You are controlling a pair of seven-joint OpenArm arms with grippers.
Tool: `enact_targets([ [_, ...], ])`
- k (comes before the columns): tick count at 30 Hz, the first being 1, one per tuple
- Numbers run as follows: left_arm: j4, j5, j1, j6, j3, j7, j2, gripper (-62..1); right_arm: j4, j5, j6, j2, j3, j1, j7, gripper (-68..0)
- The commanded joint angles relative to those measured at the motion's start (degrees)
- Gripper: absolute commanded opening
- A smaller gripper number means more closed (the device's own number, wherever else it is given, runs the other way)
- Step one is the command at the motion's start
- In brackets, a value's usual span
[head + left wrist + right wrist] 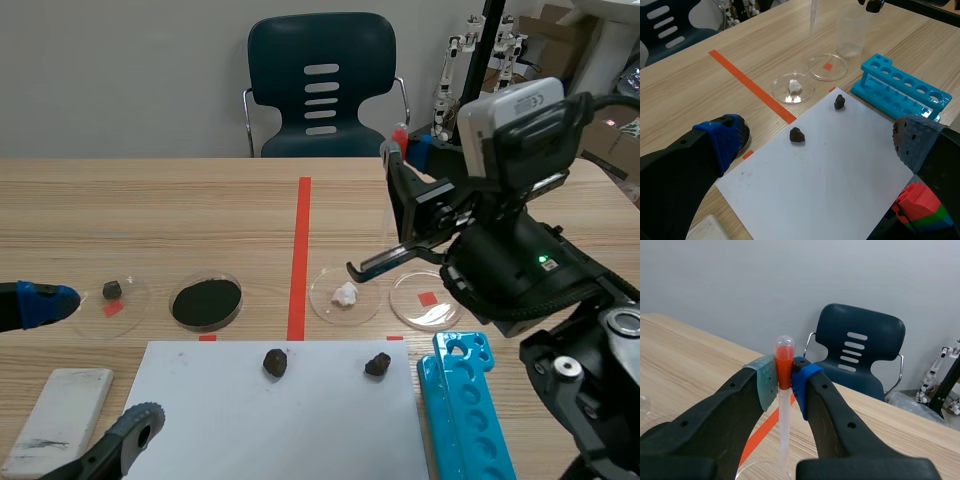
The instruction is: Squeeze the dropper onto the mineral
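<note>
Right gripper (784,385): you have it clamped on the dropper (783,422). Its grey-green pad and its blue pad press the red bulb from both sides, and the clear top of the bulb shows above them.
Dropper: it stands upright with the tube pointing down, held high off the table. In the left wrist view its tip hangs beyond the dishes, beside a clear beaker (852,30).
White mineral (345,294): it lies in a clear dish (322,305) just to the right of the red tape line. The dropper tip is apart from it.
Left gripper (817,142): your fingers are spread wide with nothing between them. It is held high over the near left of the table, ahead of the corner of the white sheet (200,420).
Dark stones: 2 rest on the white sheet, well apart, one (275,362) near the tape line and one (378,364) to its right. A 3rd small stone (112,290) sits in a clear dish at the far left.
Black powder (207,302): it fills a dish between the small stone's dish and the tape line.
4th dish (440,315): it stands just to the right of the mineral's dish, over a red square mark.
Blue rack (470,400): it lies along the right edge of the sheet.
White block (60,405): it lies to the left of the sheet.
Chair (322,85): it stands beyond the far edge of the table.
</note>
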Motion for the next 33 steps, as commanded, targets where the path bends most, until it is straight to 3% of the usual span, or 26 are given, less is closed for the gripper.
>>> enact_targets([
  [1,0.6,-0.6,-0.2,0.1,0.2,-1.0,0.2,1.3,-0.4,0.5,0.0,0.5,-0.5,2.1,0.3,-59.8],
  [13,0.6,-0.6,-0.2,0.1,0.2,-1.0,0.2,1.3,-11.0,0.5,-0.3,1.0,-7.5,10.0,0.8,-59.8],
  [19,0.6,-0.6,-0.2,0.1,0.2,-1.0,0.2,1.3,-13.6,0.5,-4.6,1.6,-10.4,10.1,3.8,-59.8],
  [27,0.6,-0.6,-0.2,0.1,0.2,-1.0,0.2,1.3,-16.5,0.7,-4.8,1.9,-11.1,10.8,5.3,-59.8],
  [33,0.6,-0.6,-0.2,0.1,0.2,-1.0,0.2,1.3,-18.5,0.7,-6.5,1.9,-11.1,11.4,6.0,-59.8],
])
